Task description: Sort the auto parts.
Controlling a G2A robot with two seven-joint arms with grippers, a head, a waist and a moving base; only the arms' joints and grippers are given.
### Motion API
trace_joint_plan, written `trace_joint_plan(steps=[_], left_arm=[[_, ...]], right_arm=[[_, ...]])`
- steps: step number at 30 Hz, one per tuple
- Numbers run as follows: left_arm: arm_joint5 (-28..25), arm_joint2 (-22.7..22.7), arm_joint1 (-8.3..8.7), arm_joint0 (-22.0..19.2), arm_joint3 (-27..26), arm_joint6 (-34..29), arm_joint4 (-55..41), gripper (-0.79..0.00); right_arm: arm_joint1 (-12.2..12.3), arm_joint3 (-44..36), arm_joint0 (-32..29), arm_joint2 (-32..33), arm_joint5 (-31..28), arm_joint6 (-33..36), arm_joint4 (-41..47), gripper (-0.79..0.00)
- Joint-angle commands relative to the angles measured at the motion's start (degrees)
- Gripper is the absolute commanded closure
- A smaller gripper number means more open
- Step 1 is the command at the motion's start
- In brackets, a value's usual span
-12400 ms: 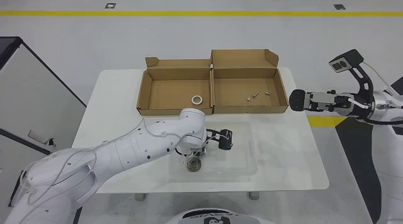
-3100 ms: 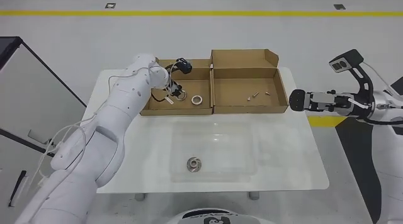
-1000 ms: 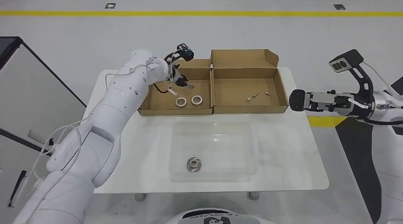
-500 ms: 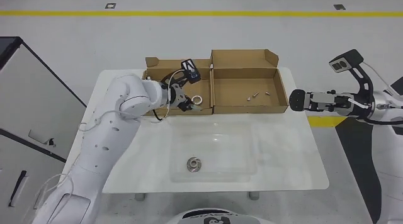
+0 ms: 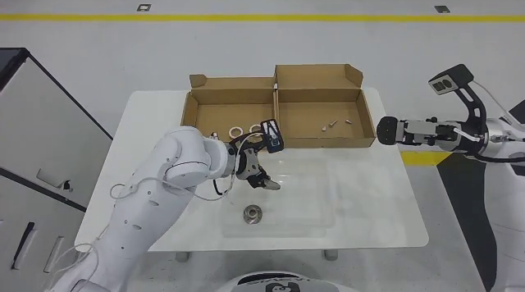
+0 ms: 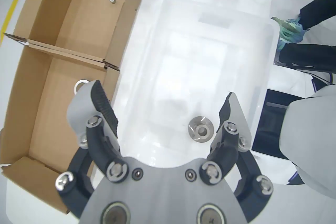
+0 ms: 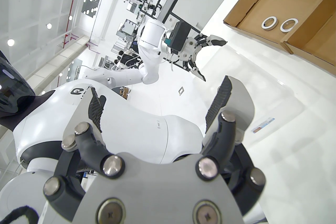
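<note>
Rings (image 7: 269, 22) now number two in the cardboard box (image 5: 215, 118); left gripper (image 6: 162, 89) (fingers open, empty) is back over the clear bin's (image 6: 265, 64) flange (image 6: 201, 129), likely next.

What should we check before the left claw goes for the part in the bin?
1. Empty, open left claw: ok.
2. Flat-lying flanged metal part in clear bin, nothing on it: ok.
3. Claw centred over part: not ok, part sits toward one side.
4. Sorted so far: rings in left cardboard box, bolts in right cardboard box: ok.
5. Open right claw away from bin: ok.
6. Height above part: claw still well above it.
</note>
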Motion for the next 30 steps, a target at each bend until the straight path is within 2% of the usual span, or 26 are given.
trace_joint_plan(steps=[1,12,14,17,24,27,30], left_arm=[[0.68,0.52,0.21,-0.29,-0.21,-0.66,0.34,-0.785],[0.82,0.56,0.22,-0.17,-0.08,-0.49,0.33,-0.785],[0.97,1.68,0.3,-0.53,-0.24,-0.94,0.57,-0.785],[4.81,4.22,0.68,-2.16,-0.43,-4.78,0.24,-0.785],[13.41,13.42,2.72,-8.84,-0.35,-13.4,-3.51,-0.785],[15.09,16.72,3.63,-11.56,0.3,-15.08,-4.84,-0.785],[14.61,19.27,4.5,-13.73,1.27,-14.59,-6.53,-0.785]], right_arm=[[0.0,0.0,0.0,0.0,0.0,0.0,0.0,-0.785],[0.0,0.0,0.0,0.0,0.0,0.0,0.0,-0.785],[0.0,0.0,0.0,0.0,0.0,0.0,0.0,-0.785],[0.0,0.0,0.0,0.0,0.0,0.0,0.0,-0.785],[0.0,0.0,0.0,0.0,0.0,0.0,0.0,-0.785],[0.0,0.0,0.0,0.0,0.0,0.0,0.0,-0.785],[0.0,0.0,0.0,0.0,0.0,0.0,0.0,-0.785]])
